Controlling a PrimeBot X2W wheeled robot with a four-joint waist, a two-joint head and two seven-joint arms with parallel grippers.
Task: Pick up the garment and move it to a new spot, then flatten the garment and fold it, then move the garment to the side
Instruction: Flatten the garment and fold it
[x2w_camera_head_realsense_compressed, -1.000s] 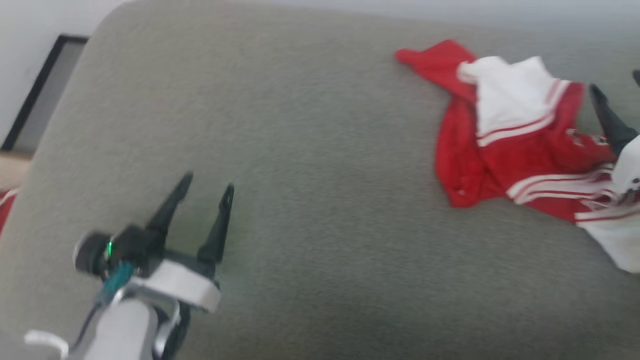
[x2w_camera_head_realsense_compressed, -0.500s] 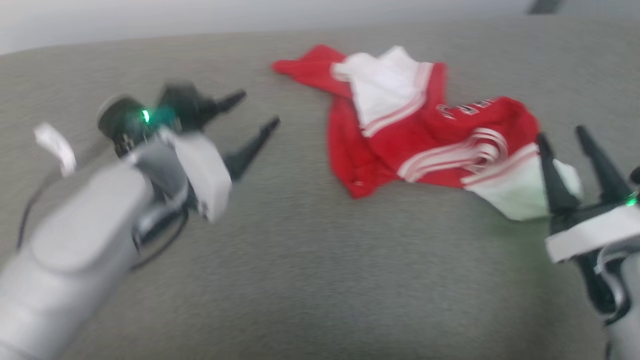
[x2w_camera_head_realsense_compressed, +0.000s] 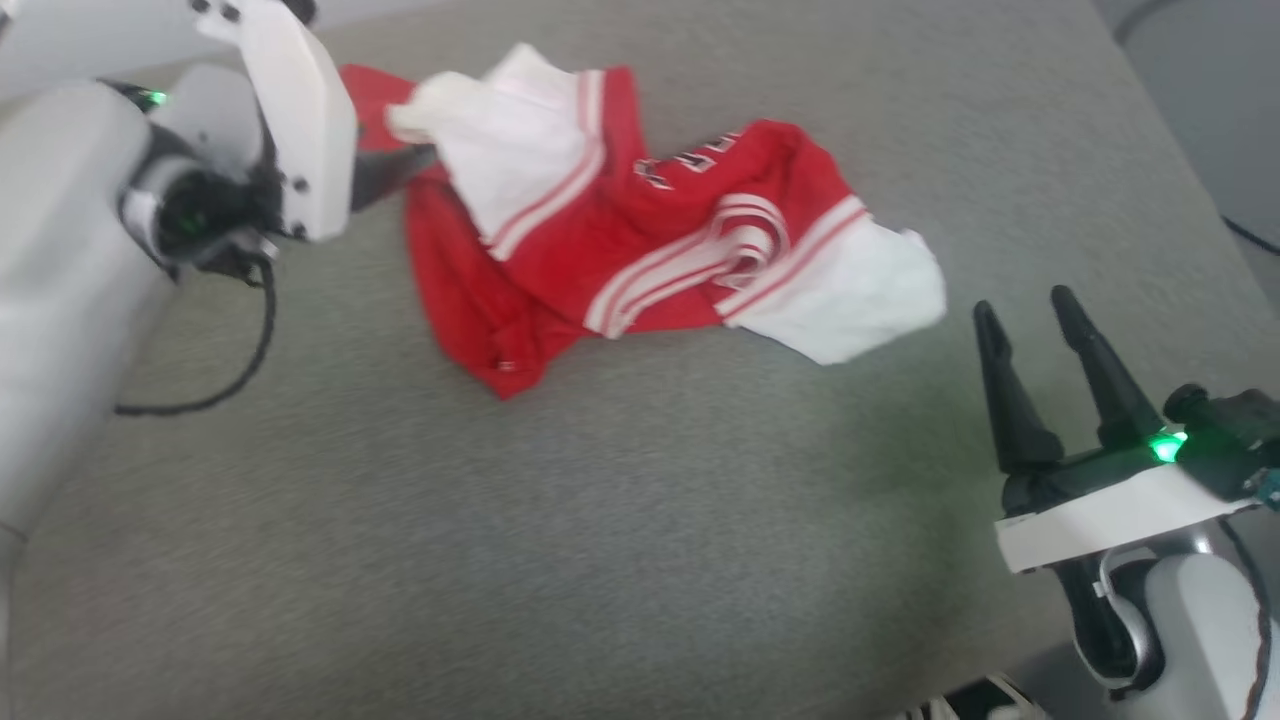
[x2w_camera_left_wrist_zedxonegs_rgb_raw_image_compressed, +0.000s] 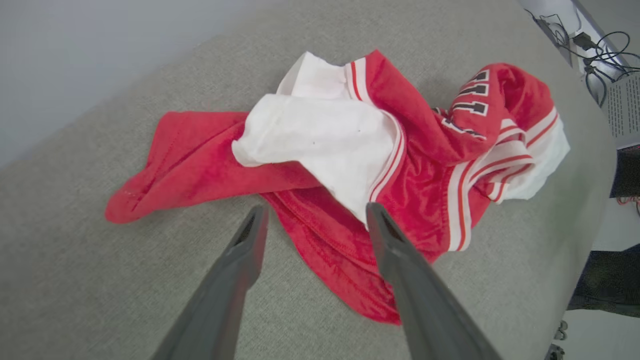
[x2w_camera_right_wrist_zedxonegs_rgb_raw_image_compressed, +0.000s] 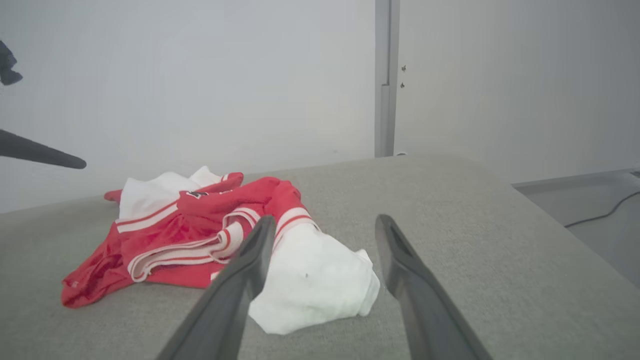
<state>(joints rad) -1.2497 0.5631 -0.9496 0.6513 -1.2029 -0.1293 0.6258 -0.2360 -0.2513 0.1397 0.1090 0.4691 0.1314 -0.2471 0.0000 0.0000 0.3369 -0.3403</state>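
The garment (x2w_camera_head_realsense_compressed: 640, 230) lies crumpled on the grey fabric surface (x2w_camera_head_realsense_compressed: 600, 520), red with white sleeves, striped trim and part of its black lettering showing. My left gripper (x2w_camera_head_realsense_compressed: 415, 160) hovers at its left end, mostly hidden behind its own white wrist housing. In the left wrist view that gripper (x2w_camera_left_wrist_zedxonegs_rgb_raw_image_compressed: 316, 210) is open above the garment's (x2w_camera_left_wrist_zedxonegs_rgb_raw_image_compressed: 320, 135) red edge and white sleeve. My right gripper (x2w_camera_head_realsense_compressed: 1023, 305) stands open to the right of the white sleeve, a short gap away. In the right wrist view it (x2w_camera_right_wrist_zedxonegs_rgb_raw_image_compressed: 325, 220) points at the garment's (x2w_camera_right_wrist_zedxonegs_rgb_raw_image_compressed: 200, 225) near white sleeve.
The grey surface drops off at its right edge (x2w_camera_head_realsense_compressed: 1190, 170), with floor and cables (x2w_camera_left_wrist_zedxonegs_rgb_raw_image_compressed: 595, 50) beyond. A pale wall and a door frame (x2w_camera_right_wrist_zedxonegs_rgb_raw_image_compressed: 386, 80) stand behind it. A black cable (x2w_camera_head_realsense_compressed: 240, 370) hangs from my left arm.
The head camera has swung, so the whole picture shifted. My left gripper has come to the garment's left end. The right gripper now stands a little clear of the right sleeve.
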